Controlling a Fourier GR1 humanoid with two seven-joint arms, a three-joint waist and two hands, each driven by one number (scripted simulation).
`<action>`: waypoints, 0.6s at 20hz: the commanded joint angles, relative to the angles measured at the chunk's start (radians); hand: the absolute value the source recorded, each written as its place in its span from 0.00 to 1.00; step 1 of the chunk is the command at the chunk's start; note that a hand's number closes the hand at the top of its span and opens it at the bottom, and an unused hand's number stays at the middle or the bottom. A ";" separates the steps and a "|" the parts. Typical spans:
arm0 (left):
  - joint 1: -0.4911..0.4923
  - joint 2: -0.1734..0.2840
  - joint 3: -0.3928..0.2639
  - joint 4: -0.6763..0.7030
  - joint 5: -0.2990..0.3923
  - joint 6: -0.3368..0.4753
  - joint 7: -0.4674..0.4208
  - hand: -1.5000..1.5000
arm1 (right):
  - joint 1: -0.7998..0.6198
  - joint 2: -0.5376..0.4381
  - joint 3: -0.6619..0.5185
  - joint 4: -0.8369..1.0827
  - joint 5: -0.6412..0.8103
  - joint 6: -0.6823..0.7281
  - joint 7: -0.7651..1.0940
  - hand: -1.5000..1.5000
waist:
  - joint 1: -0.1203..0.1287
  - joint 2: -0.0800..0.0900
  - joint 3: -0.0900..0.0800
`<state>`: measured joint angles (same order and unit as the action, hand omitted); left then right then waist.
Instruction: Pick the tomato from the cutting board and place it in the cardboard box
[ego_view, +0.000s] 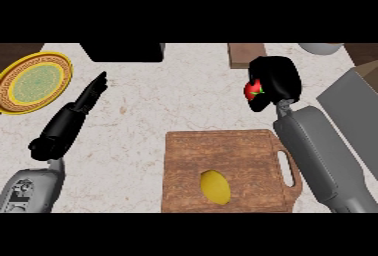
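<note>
Tomato (254, 89), green stem facing right, clasped in the right hand (277, 80) above the counter (177, 100).

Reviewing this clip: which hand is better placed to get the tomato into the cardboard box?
Right. The right hand is curled round the tomato, up off the cutting board. The left hand rests open near the plate.

Tomato (254, 89) mostly hidden inside right hand (275, 80), only a red patch with green stem showing. Cardboard box (354, 115) cut off at right edge. Dark block (123, 52), brown block (246, 54), grey bowl (322, 48) clipped along counter's far edge.
</note>
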<state>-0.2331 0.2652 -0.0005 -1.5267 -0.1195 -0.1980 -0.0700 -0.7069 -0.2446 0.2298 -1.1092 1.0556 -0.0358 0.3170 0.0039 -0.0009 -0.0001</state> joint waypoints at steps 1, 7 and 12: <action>0.027 -0.016 -0.018 -0.045 -0.013 0.008 0.014 0.50 | -0.043 -0.020 -0.069 -0.094 0.017 -0.003 0.118 1.00 | -0.007 -0.005 0.000; 0.006 0.017 0.031 -0.016 0.029 -0.028 0.013 0.50 | -0.032 -0.079 -0.258 -0.177 -0.023 -0.083 0.253 1.00 | -0.018 -0.004 0.000; -0.031 -0.005 0.020 0.058 -0.005 -0.013 -0.028 0.50 | -0.003 -0.145 -0.355 -0.156 -0.020 -0.137 0.269 1.00 | -0.013 0.003 0.000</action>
<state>-0.2186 0.2676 0.0148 -1.5303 -0.1161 -0.2119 -0.0817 -0.7276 -0.3533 -0.0517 -1.2613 1.0420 -0.1306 0.5625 -0.0075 -0.0022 -0.0002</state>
